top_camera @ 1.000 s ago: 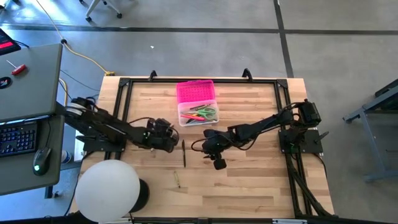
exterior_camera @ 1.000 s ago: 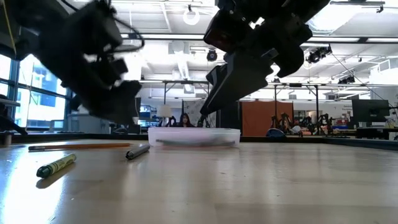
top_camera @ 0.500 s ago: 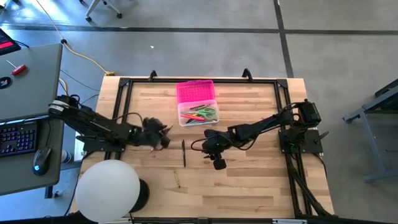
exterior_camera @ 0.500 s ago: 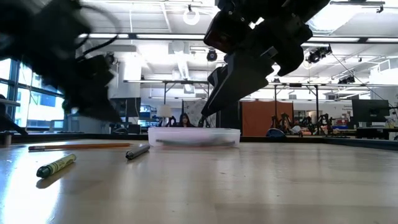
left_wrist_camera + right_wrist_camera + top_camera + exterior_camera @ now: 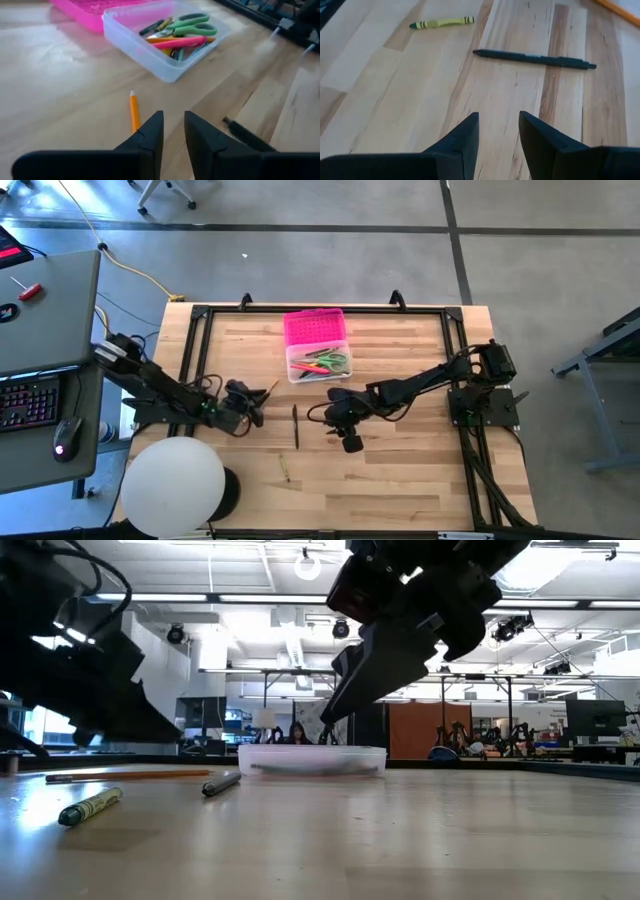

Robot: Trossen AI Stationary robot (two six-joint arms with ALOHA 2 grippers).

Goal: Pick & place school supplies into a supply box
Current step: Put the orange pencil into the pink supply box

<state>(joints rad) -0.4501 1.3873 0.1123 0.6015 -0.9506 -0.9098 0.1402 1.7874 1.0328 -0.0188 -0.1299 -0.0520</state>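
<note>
The supply box (image 5: 318,363) stands open at the far middle of the table, its pink lid (image 5: 315,327) lying flat behind it. Pens and green-handled scissors (image 5: 192,22) lie inside. On the table lie an orange pencil (image 5: 133,110), a black pen (image 5: 535,58) and a yellow-green crayon (image 5: 442,22). My left gripper (image 5: 173,127) is low over the table at the left, open with nothing between its fingers. The pencil lies just beside one finger. My right gripper (image 5: 498,131) hangs open above the table, right of the pen.
A dark frame (image 5: 195,315) runs around the table's far, left and right sides. A large white globe (image 5: 172,485) stands at the near left corner. Bare wood (image 5: 400,480) lies near the front edge. A desk with a keyboard (image 5: 30,400) stands left of the table.
My left gripper has drawn back toward the table's left edge, tipping as it went. The orange pencil, hidden under that arm in the earlier high views, now shows on the table in front of its fingers. My right arm has kept still.
</note>
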